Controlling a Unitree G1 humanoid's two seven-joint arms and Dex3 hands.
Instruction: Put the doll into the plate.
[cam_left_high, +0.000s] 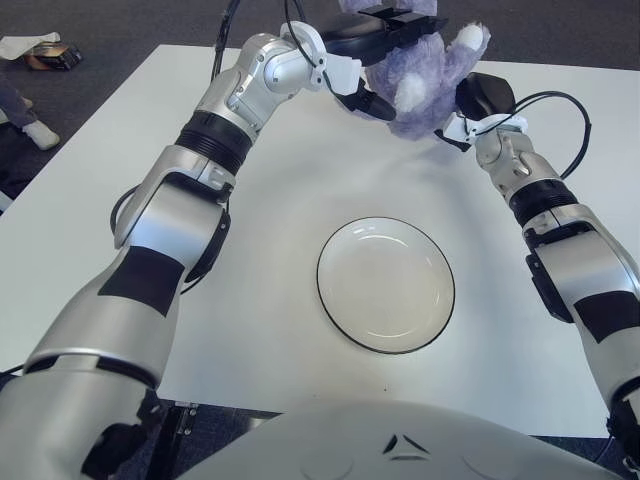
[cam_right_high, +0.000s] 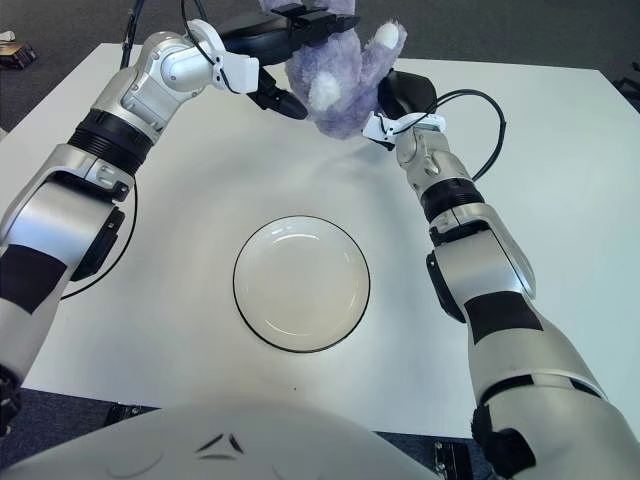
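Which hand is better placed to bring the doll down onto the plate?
The right hand: it still grips the purple doll beyond the plate, while the left hand is letting go, so the right should carry it.
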